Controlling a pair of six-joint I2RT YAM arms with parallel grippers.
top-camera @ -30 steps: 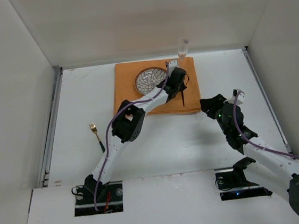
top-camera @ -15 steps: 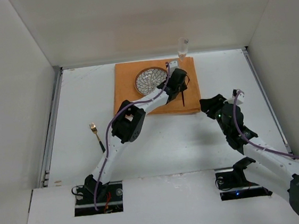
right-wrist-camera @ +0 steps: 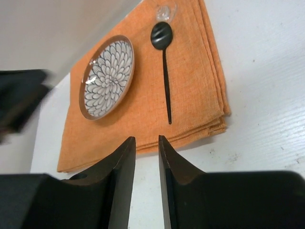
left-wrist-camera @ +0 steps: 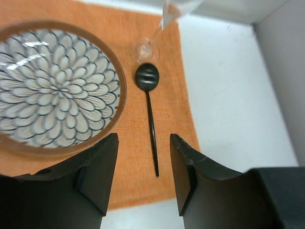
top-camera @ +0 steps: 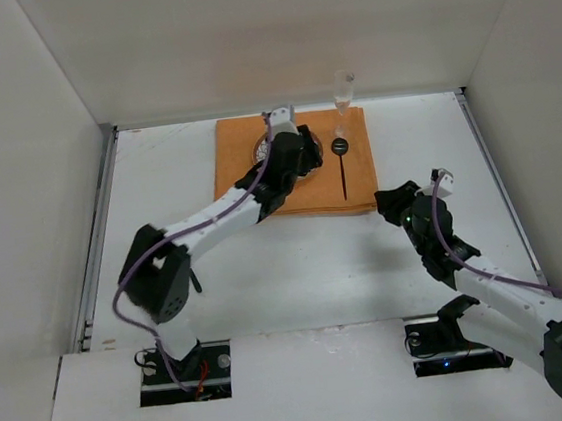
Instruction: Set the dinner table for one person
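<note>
The left gripper (left-wrist-camera: 144,143) hangs half open and empty over the table (left-wrist-camera: 228,95). The spoon (left-wrist-camera: 147,77) lies just ahead on the mat (left-wrist-camera: 174,95), handle pointing back at it, with the plate (left-wrist-camera: 52,90) to its left. The right gripper (right-wrist-camera: 147,140), nearly closed and empty, sits farther back.

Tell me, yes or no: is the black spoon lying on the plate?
No, the black spoon lies flat on the orange mat, beside the plate and apart from it.

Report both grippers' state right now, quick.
Left gripper: open, holding nothing.
Right gripper: open by a narrow gap only, holding nothing.
</note>
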